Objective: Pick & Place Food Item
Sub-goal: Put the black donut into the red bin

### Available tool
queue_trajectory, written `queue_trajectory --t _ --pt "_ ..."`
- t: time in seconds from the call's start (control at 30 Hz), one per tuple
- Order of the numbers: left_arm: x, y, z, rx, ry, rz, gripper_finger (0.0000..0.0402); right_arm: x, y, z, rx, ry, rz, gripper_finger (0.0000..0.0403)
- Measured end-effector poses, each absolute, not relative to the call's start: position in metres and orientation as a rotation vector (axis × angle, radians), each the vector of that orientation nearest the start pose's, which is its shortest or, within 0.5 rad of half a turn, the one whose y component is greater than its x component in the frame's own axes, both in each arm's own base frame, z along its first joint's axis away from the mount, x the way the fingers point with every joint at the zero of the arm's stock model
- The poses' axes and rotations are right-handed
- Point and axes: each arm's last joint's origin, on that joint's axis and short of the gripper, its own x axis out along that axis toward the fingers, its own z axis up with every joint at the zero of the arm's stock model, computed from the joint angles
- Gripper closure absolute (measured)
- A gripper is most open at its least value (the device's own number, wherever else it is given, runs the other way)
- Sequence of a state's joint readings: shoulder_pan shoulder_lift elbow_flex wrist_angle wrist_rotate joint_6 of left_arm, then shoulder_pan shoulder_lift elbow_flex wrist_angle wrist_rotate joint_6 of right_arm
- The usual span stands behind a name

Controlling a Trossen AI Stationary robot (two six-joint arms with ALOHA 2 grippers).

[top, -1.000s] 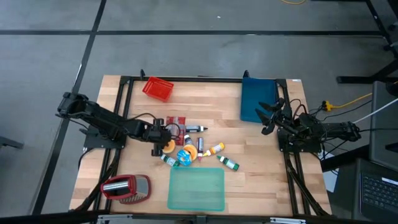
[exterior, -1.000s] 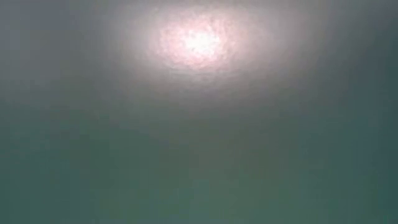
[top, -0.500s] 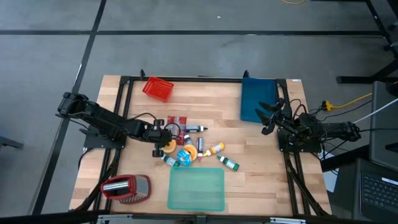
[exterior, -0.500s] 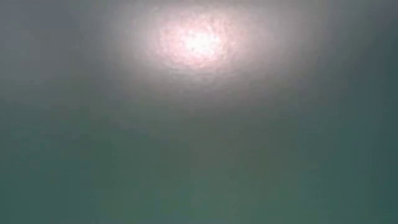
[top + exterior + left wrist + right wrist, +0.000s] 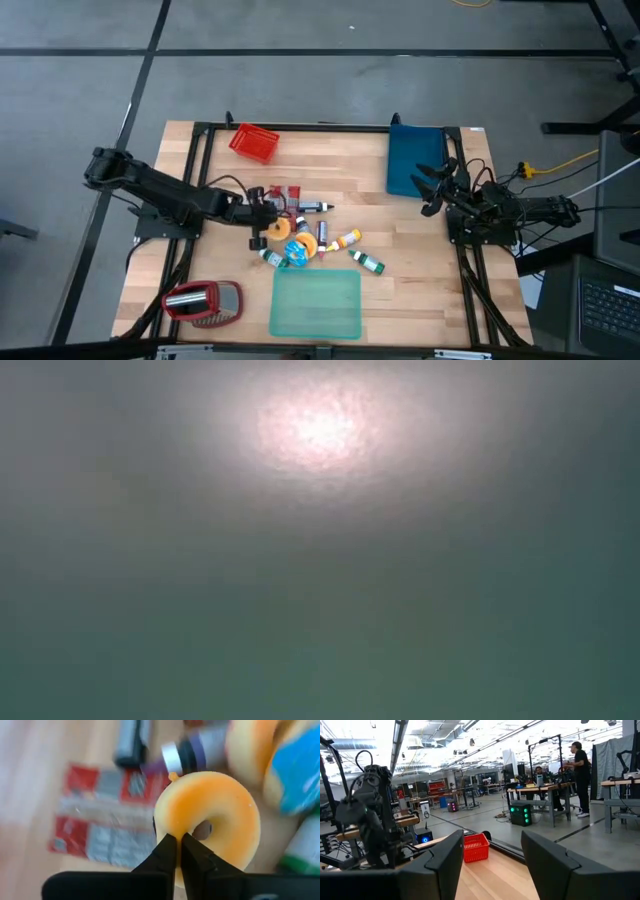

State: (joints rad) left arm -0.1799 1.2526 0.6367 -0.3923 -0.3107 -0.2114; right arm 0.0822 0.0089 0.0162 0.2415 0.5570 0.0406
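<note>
Pinching orange donut (image 5: 210, 822) by its ring, left tool (image 5: 178, 851) pressed tight, centre-left of frame above tabletop (image 5: 420, 230) pile. Pick looks done; place still left, maybe red basket (image 5: 254, 143) upper left. Right tool (image 5: 490, 860) spread, waiting at right
</note>
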Motion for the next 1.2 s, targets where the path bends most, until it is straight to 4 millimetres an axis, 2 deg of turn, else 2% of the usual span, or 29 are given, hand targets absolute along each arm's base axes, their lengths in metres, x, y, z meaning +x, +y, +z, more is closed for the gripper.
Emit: queue_trajectory --t 0.13,0.27,0.53,0.67,0.9,1.2 --pt "0.219 -0.022 0.211 0.076 0.826 0.296 0.0395 0.091 -0.008 0.191 0.119 -0.250 -0.468 0.0199" --pt "0.208 -0.003 0.238 0.088 0.711 0.390 0.0390 0.091 -0.008 0.191 0.119 -0.250 -0.467 0.0199" --pt "0.172 0.049 0.267 0.071 0.618 0.565 0.0385 0.091 -0.007 0.191 0.117 -0.253 -0.445 0.0199" --pt "0.159 0.072 0.267 0.051 0.649 0.624 0.0385 0.091 -0.007 0.191 0.117 -0.253 -0.445 0.0199" --pt "0.144 0.112 0.257 -0.038 0.703 0.700 0.0385 0.091 -0.007 0.191 0.117 -0.253 -0.445 0.0199" --pt "0.143 0.156 0.240 -0.081 0.724 0.795 0.0384 0.091 -0.007 0.191 0.117 -0.253 -0.445 0.0199"
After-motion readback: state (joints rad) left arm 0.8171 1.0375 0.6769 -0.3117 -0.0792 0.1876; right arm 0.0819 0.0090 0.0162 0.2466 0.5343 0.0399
